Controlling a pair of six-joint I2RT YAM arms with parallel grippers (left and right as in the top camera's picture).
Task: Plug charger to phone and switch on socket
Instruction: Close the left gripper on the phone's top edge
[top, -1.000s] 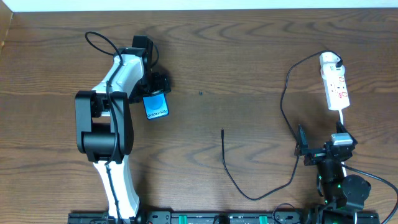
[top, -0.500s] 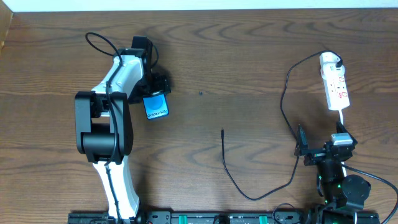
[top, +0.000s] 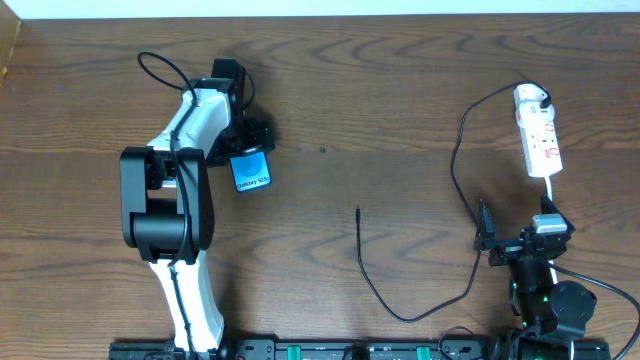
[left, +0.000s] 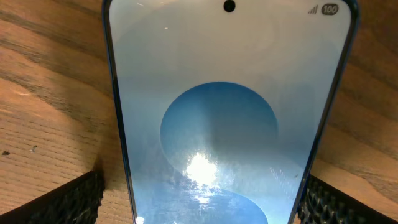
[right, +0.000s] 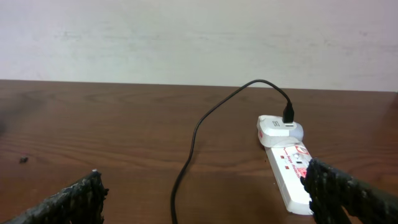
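Note:
The phone (top: 252, 171) lies flat on the table with its blue screen up, and it fills the left wrist view (left: 227, 124). My left gripper (top: 249, 150) is open and straddles the phone's middle, one black finger (left: 62, 202) on each side; the left one stands clear of the phone's edge. The socket (top: 540, 140) lies at the far right. The charger's white adapter (top: 530, 97) sits in its far end. The thin black cable (top: 455, 170) loops down to a free tip (top: 358, 211) mid-table. My right gripper (top: 520, 236) is open, near the front edge, facing the socket (right: 289, 174) and the cable (right: 199, 130).
The left arm's white and black body (top: 170, 200) stretches from the front edge toward the phone. A black mounting rail (top: 330, 350) runs along the front edge. A pale wall (right: 186, 37) rises behind the table's far edge.

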